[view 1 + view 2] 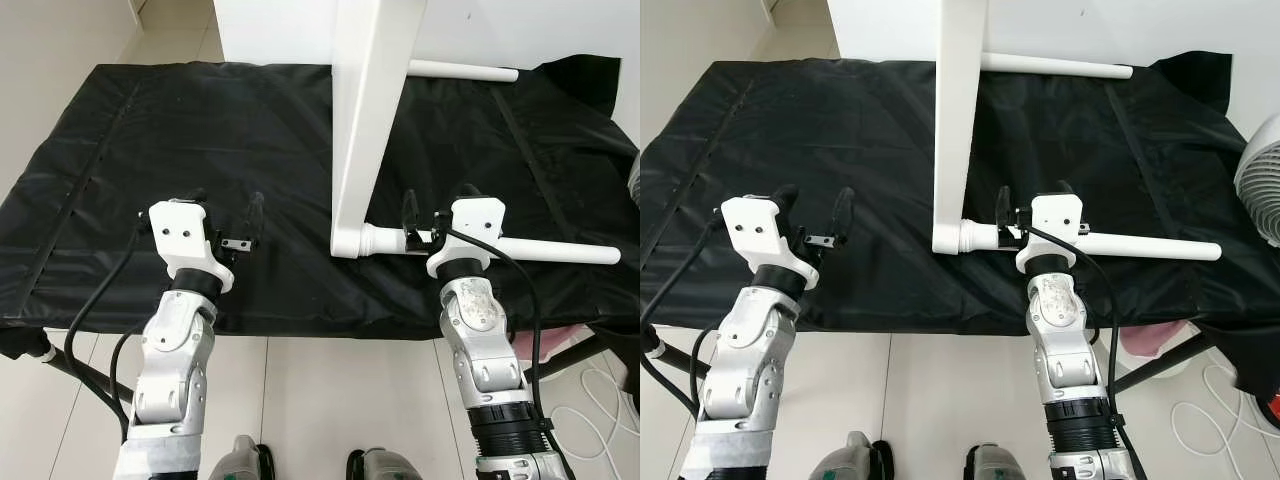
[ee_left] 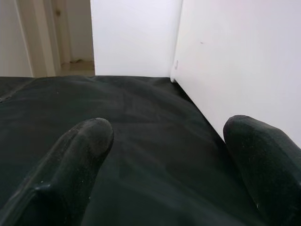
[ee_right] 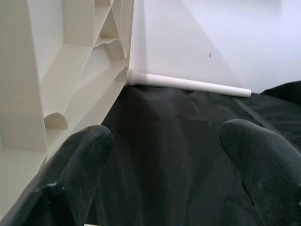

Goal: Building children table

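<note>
A white plastic tabletop (image 1: 370, 110) stands on edge on the black cloth (image 1: 180, 150), two round white legs fitted: near (image 1: 540, 250), far (image 1: 460, 71). Left gripper (image 1: 228, 215) and right gripper (image 1: 437, 215) both spread, empty

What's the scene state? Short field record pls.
surface: black cloth
tabletop: white tabletop standing on edge on the cloth
near leg: leg attached at the tabletop's near corner, lying level, pointing to the robot's right
far leg: far leg attached at the far corner, also level
left gripper: left gripper over bare cloth, fingers open, holding nothing
right gripper: right gripper above the near leg by its joint, fingers open
</note>
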Motion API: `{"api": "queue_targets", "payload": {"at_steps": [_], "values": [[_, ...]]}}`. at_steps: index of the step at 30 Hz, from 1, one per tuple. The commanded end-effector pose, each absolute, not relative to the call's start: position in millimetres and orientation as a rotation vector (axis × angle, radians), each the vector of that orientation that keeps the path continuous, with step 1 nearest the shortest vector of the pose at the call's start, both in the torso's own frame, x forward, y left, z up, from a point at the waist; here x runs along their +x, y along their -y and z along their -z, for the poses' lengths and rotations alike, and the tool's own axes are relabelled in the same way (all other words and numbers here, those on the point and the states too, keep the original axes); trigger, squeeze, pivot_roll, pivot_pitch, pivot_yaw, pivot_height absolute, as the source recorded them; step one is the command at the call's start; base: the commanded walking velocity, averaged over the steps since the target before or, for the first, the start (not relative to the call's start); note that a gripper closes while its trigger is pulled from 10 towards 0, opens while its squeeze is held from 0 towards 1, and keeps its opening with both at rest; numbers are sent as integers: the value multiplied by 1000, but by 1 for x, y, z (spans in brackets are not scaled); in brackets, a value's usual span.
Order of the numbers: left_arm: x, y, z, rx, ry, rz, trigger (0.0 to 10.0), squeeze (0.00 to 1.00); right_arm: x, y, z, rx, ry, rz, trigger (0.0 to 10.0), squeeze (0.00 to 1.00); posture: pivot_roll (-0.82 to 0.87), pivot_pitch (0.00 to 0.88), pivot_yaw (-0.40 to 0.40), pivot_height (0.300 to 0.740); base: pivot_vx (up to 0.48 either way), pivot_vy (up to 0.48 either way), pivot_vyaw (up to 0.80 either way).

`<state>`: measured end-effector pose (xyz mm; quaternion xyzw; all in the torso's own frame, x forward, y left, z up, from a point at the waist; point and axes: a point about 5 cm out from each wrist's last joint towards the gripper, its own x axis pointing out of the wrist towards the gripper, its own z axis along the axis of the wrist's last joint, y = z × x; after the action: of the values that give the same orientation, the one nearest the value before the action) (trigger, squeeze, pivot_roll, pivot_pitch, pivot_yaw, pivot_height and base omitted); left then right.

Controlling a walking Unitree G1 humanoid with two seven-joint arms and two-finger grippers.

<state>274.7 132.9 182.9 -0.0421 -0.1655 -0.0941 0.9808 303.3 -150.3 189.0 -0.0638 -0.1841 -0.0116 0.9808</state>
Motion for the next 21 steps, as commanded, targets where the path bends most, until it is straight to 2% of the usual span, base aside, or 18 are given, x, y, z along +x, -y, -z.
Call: {"api": "queue_targets", "payload": {"at_steps": [1,8,21], "values": [[271,-130,-178,-62,325,159,10000,0,302,149,-184,-136,364,24,10000,0,-92,81,37,740,0,0,0],[271,-121,-173,-49,321,174,10000,0,299,143,-180,-123,363,16,10000,0,-97,68,32,740,0,0,0],[272,-120,-174,-16,333,177,10000,0,300,135,-177,-129,364,-9,10000,0,-86,68,25,740,0,0,0]]}}
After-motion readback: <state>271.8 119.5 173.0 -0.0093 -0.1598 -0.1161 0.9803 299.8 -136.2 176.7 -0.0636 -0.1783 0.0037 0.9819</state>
